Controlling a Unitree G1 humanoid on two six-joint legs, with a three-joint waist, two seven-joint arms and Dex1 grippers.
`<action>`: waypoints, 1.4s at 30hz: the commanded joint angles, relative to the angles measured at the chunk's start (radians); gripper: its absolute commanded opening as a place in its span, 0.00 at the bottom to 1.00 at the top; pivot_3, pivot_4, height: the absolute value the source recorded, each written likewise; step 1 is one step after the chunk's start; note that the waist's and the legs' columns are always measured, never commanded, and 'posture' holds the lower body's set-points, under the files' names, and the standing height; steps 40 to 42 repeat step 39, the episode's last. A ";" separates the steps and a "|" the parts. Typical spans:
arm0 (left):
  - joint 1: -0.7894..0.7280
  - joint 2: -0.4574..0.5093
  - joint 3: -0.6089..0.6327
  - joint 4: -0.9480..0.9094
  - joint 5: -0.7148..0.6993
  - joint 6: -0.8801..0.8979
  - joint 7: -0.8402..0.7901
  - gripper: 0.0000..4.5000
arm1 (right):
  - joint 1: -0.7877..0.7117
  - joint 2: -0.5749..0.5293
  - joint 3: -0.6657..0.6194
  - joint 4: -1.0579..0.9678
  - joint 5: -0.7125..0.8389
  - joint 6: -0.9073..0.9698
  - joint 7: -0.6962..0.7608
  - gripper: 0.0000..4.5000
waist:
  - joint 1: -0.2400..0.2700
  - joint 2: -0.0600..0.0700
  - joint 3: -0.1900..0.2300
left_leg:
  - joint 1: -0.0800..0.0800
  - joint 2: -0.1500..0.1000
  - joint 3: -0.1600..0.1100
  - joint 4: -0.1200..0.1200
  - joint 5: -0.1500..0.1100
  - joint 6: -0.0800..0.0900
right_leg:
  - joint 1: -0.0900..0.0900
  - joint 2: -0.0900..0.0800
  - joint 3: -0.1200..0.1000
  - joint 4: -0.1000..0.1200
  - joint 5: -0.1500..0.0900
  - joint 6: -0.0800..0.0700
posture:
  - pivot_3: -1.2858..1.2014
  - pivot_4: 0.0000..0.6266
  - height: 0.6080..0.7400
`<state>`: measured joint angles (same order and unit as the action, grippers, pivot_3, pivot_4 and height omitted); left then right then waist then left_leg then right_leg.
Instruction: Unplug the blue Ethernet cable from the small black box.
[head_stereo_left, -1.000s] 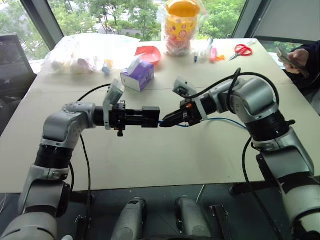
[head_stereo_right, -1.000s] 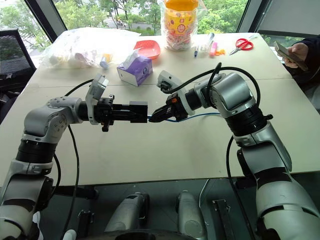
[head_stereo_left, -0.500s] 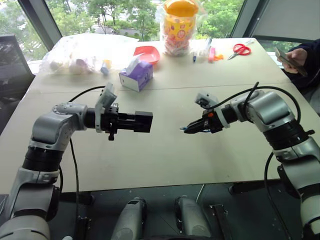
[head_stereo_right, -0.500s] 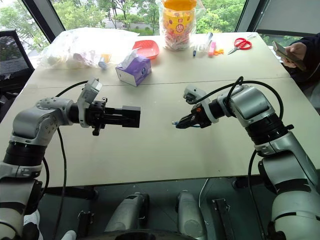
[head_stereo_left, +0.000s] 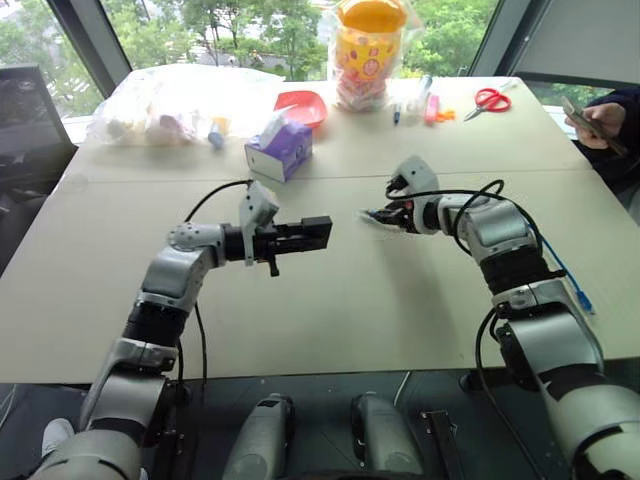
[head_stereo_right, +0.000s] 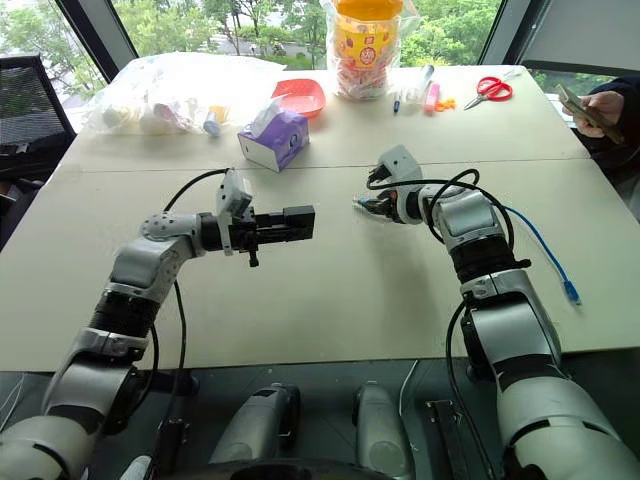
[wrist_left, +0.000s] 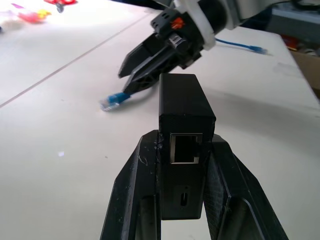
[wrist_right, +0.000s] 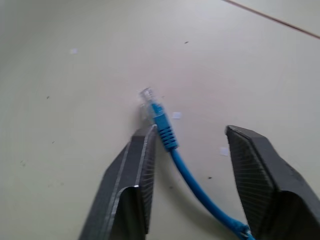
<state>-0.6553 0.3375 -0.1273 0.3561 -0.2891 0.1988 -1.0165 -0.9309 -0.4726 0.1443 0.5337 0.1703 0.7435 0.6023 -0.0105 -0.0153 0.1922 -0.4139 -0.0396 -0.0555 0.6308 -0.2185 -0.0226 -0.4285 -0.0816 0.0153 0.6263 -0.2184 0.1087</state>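
Left end effector (wrist_left: 182, 165) is clamping the small black box (wrist_left: 185, 112), its port showing empty in the left wrist view. Right end effector (wrist_right: 192, 150), fingers apart, is straddling the blue Ethernet cable (wrist_right: 167, 135) lying on the counter (wrist_right: 75, 75).

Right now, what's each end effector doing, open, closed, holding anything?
Left end effector: closed on the small matte-black box.
Right end effector: open, the thin light-blue Ethernet cable lies loose between its fingers on the table.

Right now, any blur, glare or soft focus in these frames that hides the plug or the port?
Left wrist view: small black box sharp, port empty and readable; the right gripper behind it slightly soft. Right wrist view: blue Ethernet cable plug a bit soft but clear, lying on the table, jaws apart. Left eye view: windows bright behind, no glare on the table.
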 joint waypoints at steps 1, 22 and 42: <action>-0.057 -0.088 0.002 0.135 0.070 -0.167 0.108 0.11 | 0.039 -0.021 -0.066 -0.185 0.022 0.083 -0.029 0.94 | 0.003 0.000 0.000 | 0.000 0.000 0.000 0.000 0.000 0.000 | 0.000 0.000 0.000 0.000 0.000 0.000 | 0.52 0.24 1.00; -0.073 -0.133 0.018 0.568 0.211 -0.513 0.213 0.82 | 0.353 -0.062 -0.244 -0.822 0.145 0.525 -0.172 1.00 | -0.004 0.000 -0.001 | 0.004 0.001 0.000 0.002 0.000 0.001 | 0.003 0.001 0.000 0.002 0.000 0.001 | 0.52 0.24 1.00; 0.128 0.179 0.073 -0.136 -0.035 0.026 -0.115 0.98 | 0.434 -0.273 -0.269 -1.062 0.292 0.544 -0.020 1.00 | 0.001 0.000 0.000 | 0.003 0.002 -0.002 0.002 0.000 0.001 | 0.004 0.002 -0.001 0.000 -0.002 -0.004 | 0.52 0.24 1.00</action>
